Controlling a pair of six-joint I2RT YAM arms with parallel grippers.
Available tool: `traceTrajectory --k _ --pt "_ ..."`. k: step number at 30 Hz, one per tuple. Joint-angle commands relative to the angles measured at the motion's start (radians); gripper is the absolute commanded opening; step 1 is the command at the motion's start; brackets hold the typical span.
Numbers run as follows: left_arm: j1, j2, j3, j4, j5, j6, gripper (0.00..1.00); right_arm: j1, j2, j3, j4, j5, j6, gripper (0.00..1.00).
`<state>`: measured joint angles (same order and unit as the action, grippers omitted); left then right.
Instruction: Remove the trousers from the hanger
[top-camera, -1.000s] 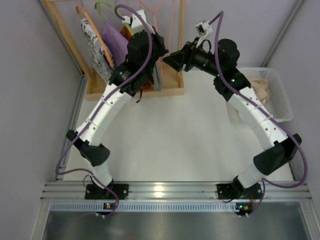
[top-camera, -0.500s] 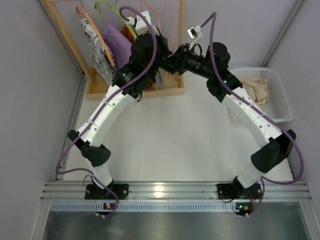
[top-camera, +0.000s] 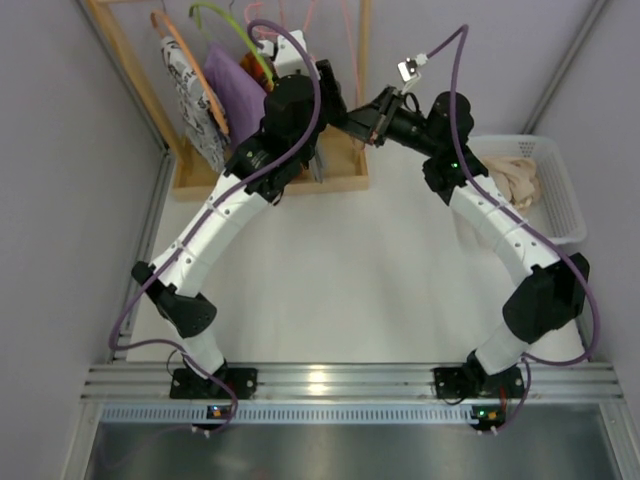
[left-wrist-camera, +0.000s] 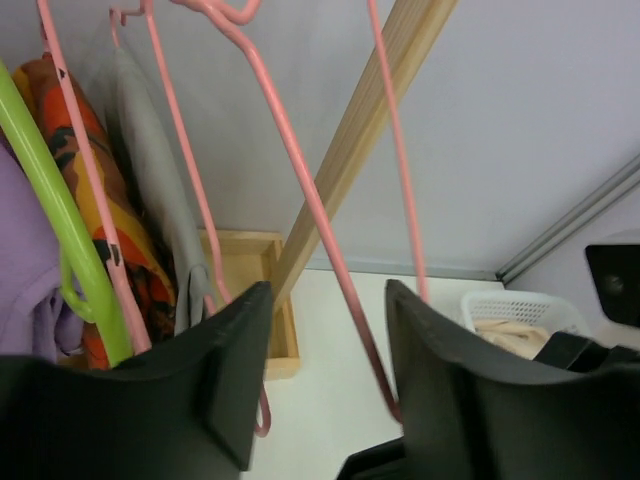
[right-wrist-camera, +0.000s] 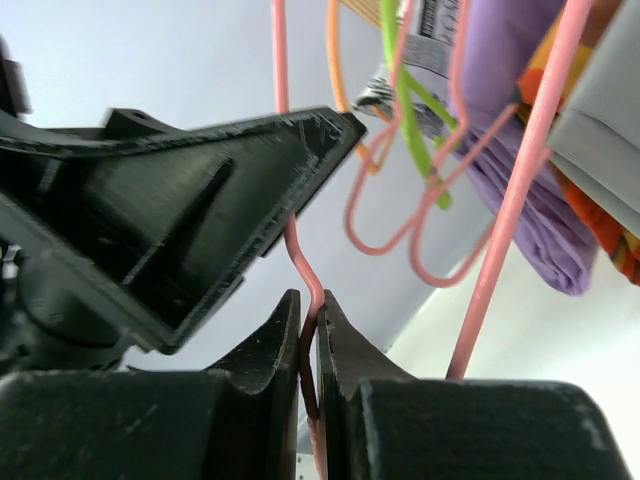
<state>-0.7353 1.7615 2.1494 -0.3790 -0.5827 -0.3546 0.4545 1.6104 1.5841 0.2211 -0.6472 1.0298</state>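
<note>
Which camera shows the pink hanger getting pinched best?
The right wrist view: the right gripper is shut on the hanger wire, up close. The left wrist view shows the open left gripper straddling pink wire. From above, the arms hide it.

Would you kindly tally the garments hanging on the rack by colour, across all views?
purple garment: 1
black-and-white garment: 1
orange patterned garment: 1
grey garment: 1
Total: 4
</note>
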Motion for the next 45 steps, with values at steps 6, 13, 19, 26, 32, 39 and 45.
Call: traceTrajectory --k 6,13,19,26,32,39,45 --pt "-0.004 -0.106 -0.025 0.074 0.030 0.051 0.76 -0.014 -0.018 0.022 0.372 -0.106 0.178 0.00" --pt "-0.004 -0.204 -0.065 0.074 0.069 0.107 0.99 -0.030 -0.021 -0.036 0.552 -0.095 0.401 0.00" --pt "0.034 -0.307 -0.132 0.077 0.087 0.151 0.99 -0.088 0.000 -0.009 0.639 -0.071 0.495 0.00" --pt "0.178 -0.416 -0.220 0.075 0.118 0.129 0.99 -0.129 0.022 0.005 0.692 -0.034 0.599 0.00" --pt "0.253 -0.465 -0.259 0.074 0.145 0.098 0.99 -0.154 0.068 0.103 0.610 -0.003 0.610 0.00" --pt "0.306 -0.505 -0.301 0.072 0.156 0.075 0.99 -0.149 0.078 0.096 0.646 0.043 0.697 0.00" --pt "0.339 -0.537 -0.335 0.060 0.205 0.052 0.99 -0.168 0.083 -0.008 0.681 0.057 0.769 0.00"
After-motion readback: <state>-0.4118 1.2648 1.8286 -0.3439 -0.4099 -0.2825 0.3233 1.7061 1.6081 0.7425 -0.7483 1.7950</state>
